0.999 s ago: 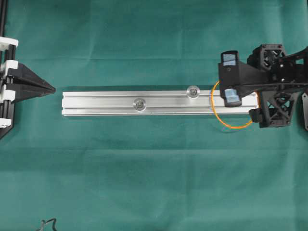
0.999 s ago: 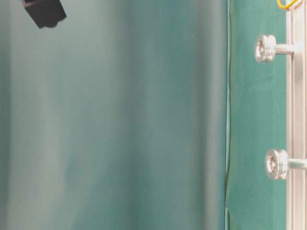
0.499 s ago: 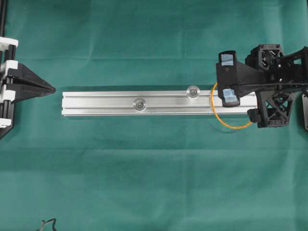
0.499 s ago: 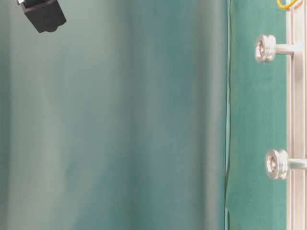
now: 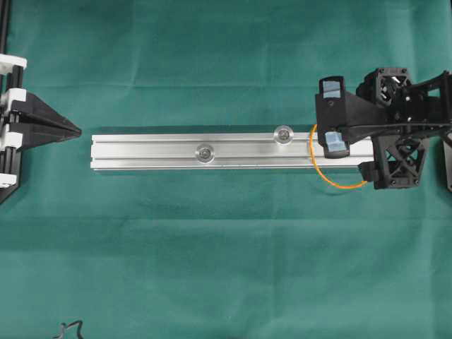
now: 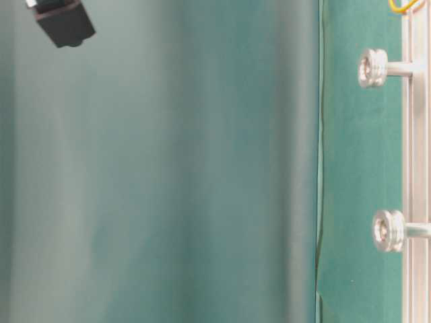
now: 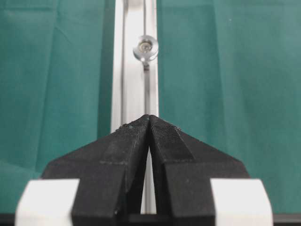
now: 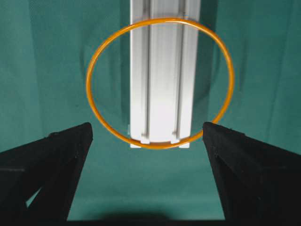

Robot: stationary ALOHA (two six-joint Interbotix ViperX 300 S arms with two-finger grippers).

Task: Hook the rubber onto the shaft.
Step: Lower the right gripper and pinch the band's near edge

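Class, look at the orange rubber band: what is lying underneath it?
Under the rubber band lies the end of the aluminium rail, with the green cloth under the loop's overhanging parts. In the overhead view the open right end effector covers part of the band.

We see a green cloth (image 5: 212,240) covering the whole work surface, lightly creased in places. On it lies a long aluminium rail (image 5: 148,151) with lengthwise grooves, running left to right across the middle of the overhead view. At the bottom left edge of that view a small dark object (image 5: 68,328) rests on the cloth; we cannot tell what it is.
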